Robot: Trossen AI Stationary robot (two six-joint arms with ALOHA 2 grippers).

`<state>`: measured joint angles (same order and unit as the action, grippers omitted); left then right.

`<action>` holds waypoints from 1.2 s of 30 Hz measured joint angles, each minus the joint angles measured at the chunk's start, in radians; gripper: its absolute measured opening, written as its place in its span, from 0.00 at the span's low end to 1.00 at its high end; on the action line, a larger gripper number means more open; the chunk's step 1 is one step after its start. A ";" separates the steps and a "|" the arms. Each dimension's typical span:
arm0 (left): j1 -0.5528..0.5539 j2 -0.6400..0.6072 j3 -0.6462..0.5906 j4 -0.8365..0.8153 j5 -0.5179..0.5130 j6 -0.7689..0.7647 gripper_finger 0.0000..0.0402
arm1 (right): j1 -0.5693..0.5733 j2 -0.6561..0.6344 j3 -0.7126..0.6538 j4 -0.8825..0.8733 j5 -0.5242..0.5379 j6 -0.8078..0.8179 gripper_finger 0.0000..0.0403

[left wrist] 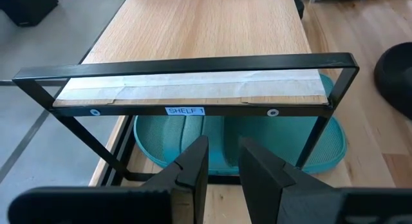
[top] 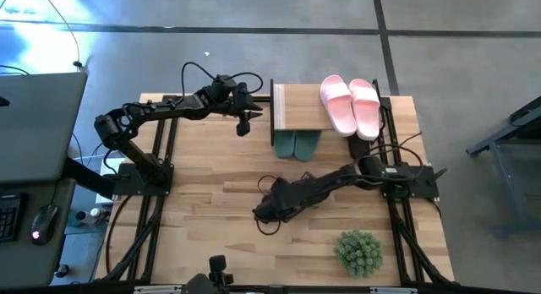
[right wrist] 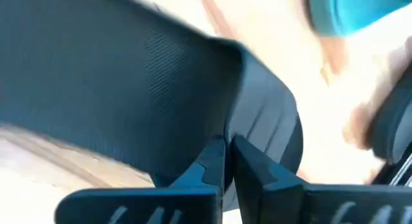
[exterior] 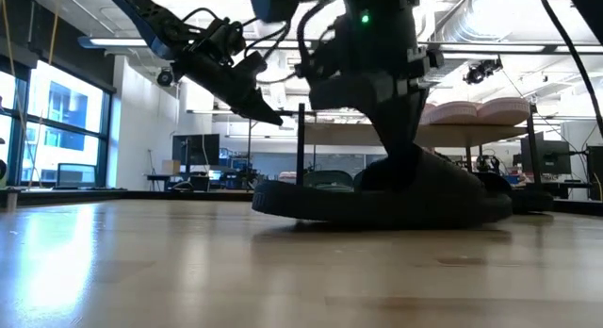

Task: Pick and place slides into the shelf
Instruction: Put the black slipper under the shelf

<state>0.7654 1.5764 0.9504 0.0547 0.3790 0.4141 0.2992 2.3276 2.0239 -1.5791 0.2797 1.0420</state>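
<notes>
Black foam slide [top: 272,205] mid-table, right gripper [right wrist: 226,161] pinched on wide strap. Advice: lift level, clear dark green slides [left wrist: 232,137] under shelf [top: 297,108]; pale pink slides [top: 351,104] on top. Left gripper [left wrist: 222,167] slightly parted, empty, before shelf.

Right up close now: the black slide [right wrist: 148,95] fills most of the right wrist view, its wide ribbed strap arching across. The right pincer [right wrist: 230,161] sits at the strap's edge, its two dark fingers [right wrist: 206,169] drawn almost together with only a sliver of a gap between them, apparently nipping the strap's rim. Pale wooden worktop [right wrist: 58,159] shows beneath the slide. Off in one corner, a patch of teal, one green slide [right wrist: 351,10], blurred. A dark shape [right wrist: 391,137] at the edge is too blurred to identify.
</notes>
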 joint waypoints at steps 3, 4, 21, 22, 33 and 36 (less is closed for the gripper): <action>0.000 0.000 0.000 0.000 0.000 0.000 0.18 | 0.014 -0.033 0.000 0.012 0.014 -0.004 0.00; 0.000 0.000 0.000 0.000 0.000 0.000 0.18 | 0.020 -0.048 0.000 0.014 0.021 -0.003 0.00; 0.000 0.000 0.000 0.000 0.001 0.000 0.18 | 0.107 -0.340 0.000 0.008 0.152 -0.065 0.00; 0.000 0.000 0.000 0.000 0.001 0.000 0.18 | 0.110 -0.364 0.000 0.008 0.172 -0.059 0.00; 0.000 0.000 0.000 0.000 0.001 0.000 0.18 | 0.259 -0.698 -0.010 0.009 0.583 0.087 0.00; 0.000 0.000 0.000 0.000 0.001 0.000 0.18 | 0.327 -0.773 -0.081 0.009 0.694 0.143 0.00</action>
<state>0.7654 1.5764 0.9504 0.0547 0.3801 0.4141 0.6261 1.5550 1.9434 -1.5696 0.9741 1.1849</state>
